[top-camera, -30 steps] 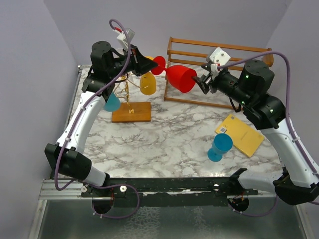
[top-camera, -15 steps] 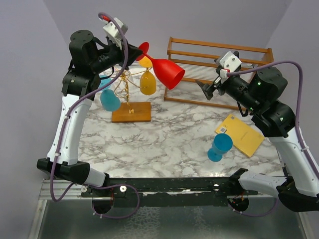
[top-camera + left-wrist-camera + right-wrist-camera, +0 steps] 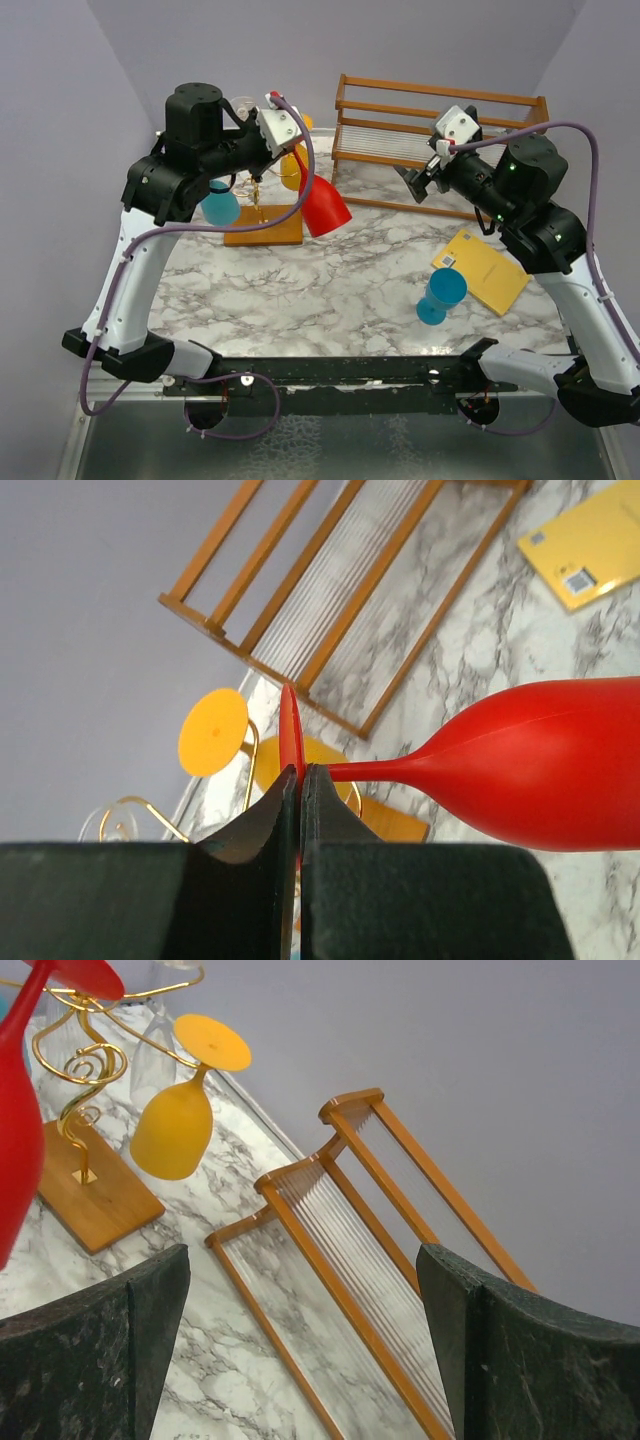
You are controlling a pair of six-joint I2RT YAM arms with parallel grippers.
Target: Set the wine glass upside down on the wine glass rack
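Marble bench (image 3: 350, 290) below: the left wrist view best shows the left end effector (image 3: 300, 778) clamped on the red wine glass (image 3: 540, 780) by its foot. Overhead, the bowl tilts mouth-down beside the wine glass rack (image 3: 254, 190). The right end effector (image 3: 300, 1260) gapes empty.

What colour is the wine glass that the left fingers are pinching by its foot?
The wine glass is plain red, clearest in the left wrist view.

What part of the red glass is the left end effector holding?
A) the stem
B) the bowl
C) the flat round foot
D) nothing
C: the left end effector is shut on the thin flat foot of the red glass, whose stem and bowl stick out free to the side.
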